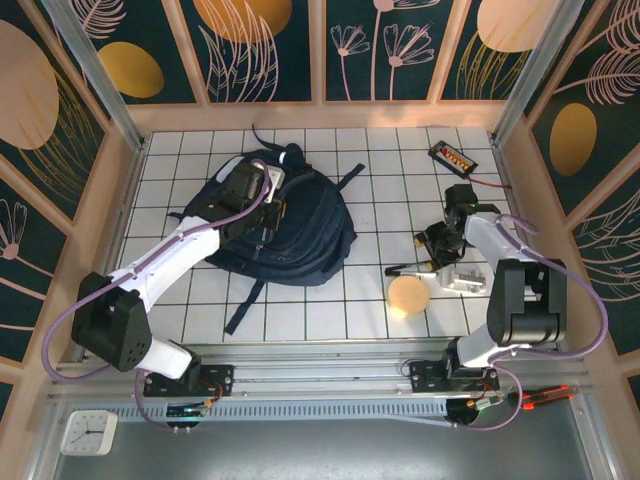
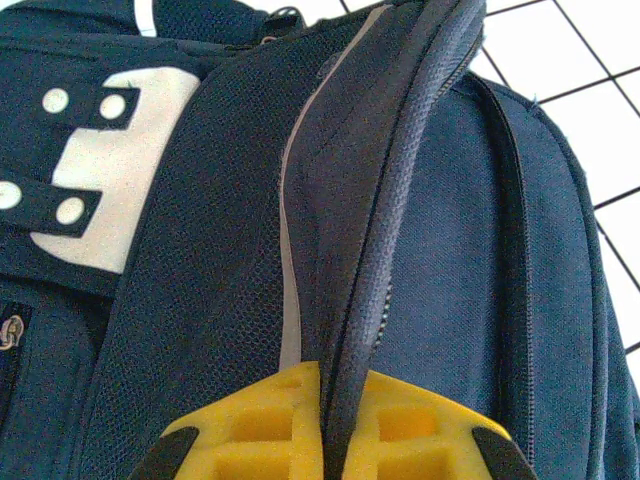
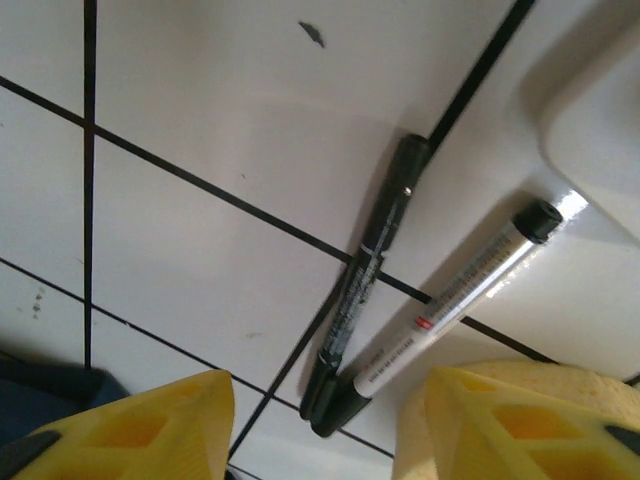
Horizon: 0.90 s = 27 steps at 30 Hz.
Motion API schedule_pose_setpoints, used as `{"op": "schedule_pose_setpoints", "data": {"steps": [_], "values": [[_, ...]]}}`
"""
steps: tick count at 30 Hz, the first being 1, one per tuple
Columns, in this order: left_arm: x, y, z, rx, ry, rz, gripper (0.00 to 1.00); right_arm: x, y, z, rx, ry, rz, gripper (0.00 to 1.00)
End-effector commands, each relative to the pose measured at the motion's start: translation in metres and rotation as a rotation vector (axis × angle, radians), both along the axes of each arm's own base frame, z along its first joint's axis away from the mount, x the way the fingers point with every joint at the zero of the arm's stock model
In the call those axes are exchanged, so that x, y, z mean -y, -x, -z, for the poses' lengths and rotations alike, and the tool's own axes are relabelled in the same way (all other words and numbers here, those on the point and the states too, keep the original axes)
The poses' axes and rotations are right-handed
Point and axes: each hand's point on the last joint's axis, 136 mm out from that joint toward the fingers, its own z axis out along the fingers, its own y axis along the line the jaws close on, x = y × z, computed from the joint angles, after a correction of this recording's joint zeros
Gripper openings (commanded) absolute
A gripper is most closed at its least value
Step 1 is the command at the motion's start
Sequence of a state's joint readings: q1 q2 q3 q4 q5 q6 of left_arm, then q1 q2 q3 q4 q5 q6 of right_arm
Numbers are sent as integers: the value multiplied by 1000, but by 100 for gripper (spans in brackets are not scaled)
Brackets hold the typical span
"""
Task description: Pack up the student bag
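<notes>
Top external: the backpack lies flat on the left half of the white tiled table, one strap trailing toward the near edge and another toward the far right. The left gripper sits on the upper part of the backpack. From here I cannot tell how its jaws stand. The right gripper hangs over the right half of the table, well apart from the backpack. Just below it lie two pens, a round tan disc and a pale metal block. A small black device with orange marks sits near the far right corner. A white clock lies on the ledge by the left arm's base.

Left wrist: the left gripper has its yellow fingers pressed onto a raised, zippered fold of the backpack, pinching that edge between them. Dark mesh runs beside the fold, and a white patch crossed by two studded navy tabs shows at the upper left.

Right wrist: the right gripper has its jaws partly open and holds nothing. Between its yellow fingers, a black pen and a silver marker lie on the tiles, their near ends touching and their far ends splayed apart. The marker's far end reaches the edge of the pale block.
</notes>
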<state>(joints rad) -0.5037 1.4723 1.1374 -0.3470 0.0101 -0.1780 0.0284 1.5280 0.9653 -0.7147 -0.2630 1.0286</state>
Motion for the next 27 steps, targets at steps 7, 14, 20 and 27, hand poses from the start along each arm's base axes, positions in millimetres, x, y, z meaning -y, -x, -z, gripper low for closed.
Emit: {"op": "schedule_pose_setpoints", "data": {"steps": [7,14,20,27], "values": [[-9,-5,-12,58,-6,-33,0,-2,-15,10,2,14,-10,47],[-11,-5,-10,58,-17,-35,0,0,-10,21,-33,29,-10,47],[-10,-6,-9,57,-21,-33,0,1,-8,27,-52,33,-9,47],[-11,-6,-5,53,-32,-31,0,4,-1,28,-70,49,1,46]]}}
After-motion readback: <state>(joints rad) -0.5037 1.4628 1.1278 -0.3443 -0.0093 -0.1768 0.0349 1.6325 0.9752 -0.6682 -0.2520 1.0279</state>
